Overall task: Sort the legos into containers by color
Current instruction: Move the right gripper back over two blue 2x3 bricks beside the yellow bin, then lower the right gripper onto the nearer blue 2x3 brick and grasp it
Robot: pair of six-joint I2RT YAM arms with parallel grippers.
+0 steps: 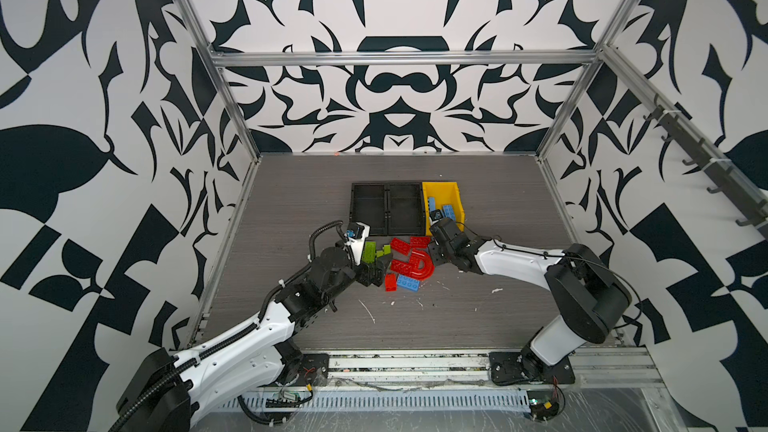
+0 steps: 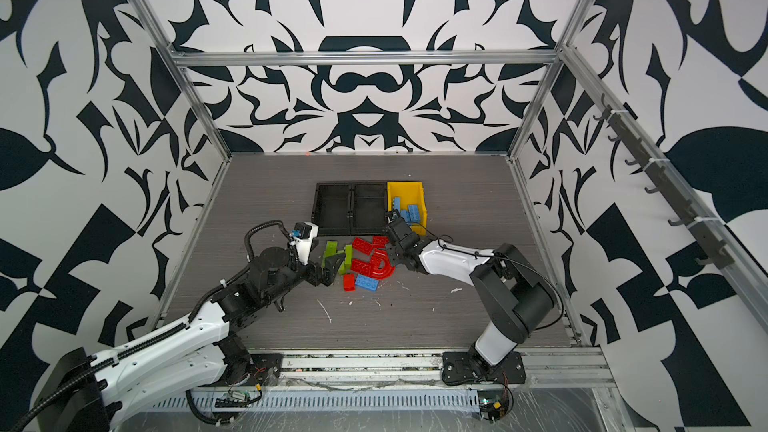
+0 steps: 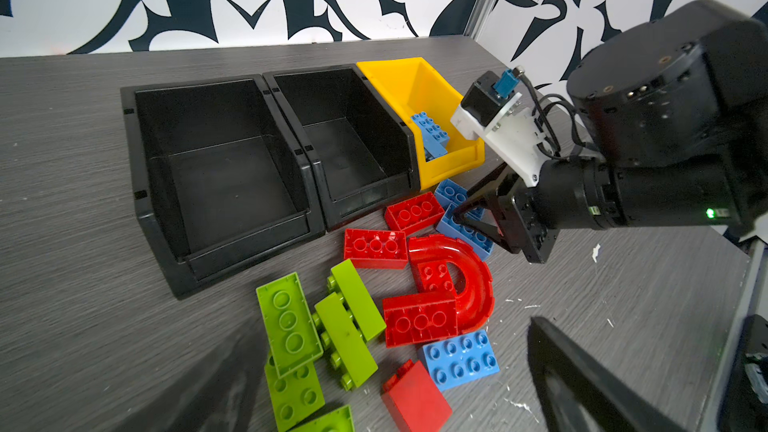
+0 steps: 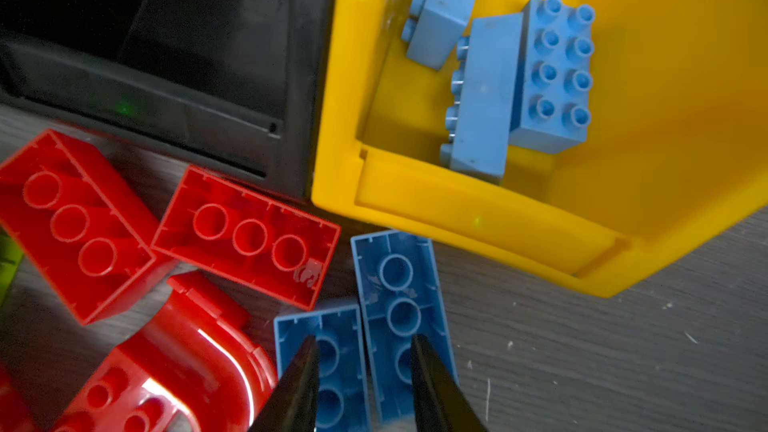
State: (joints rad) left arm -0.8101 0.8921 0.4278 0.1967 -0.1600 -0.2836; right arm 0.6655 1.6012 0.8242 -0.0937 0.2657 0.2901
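Legos lie loose in a heap on the grey table (image 1: 478, 209), just in front of the containers, and three more sit inside one of them. The two black bins (image 3: 307, 151), joined side by side, are the biggest things in the row. The yellow bin (image 4: 457, 218) stands against the right-hand black one.

My left gripper (image 1: 378, 270) hovers over the near left side of the heap, fingers spread as wide as they go, with nothing between them. My right gripper (image 4: 363, 351) is down at the far right of the heap, just before the yellow bin's front lip. Its fingers stand close together with a narrow gap, the tips over two blue bricks (image 4: 399, 297). I cannot tell whether they press on either one.

The red arch (image 3: 469, 276) lies flat in the middle of the heap, with a red brick (image 3: 419, 322) hollow side up against one leg. Two more red bricks (image 3: 376, 247), also hollow side up, lie between the arch and the black bins. The green bricks (image 3: 289, 322) crowd the left of the heap. At the near edge a blue brick (image 3: 461, 357) sits studs up.

The two blue bricks under my right fingertips lie hollow side up, side by side. In the yellow bin are three light blue bricks (image 4: 557, 72), one studs up and two on their sides.
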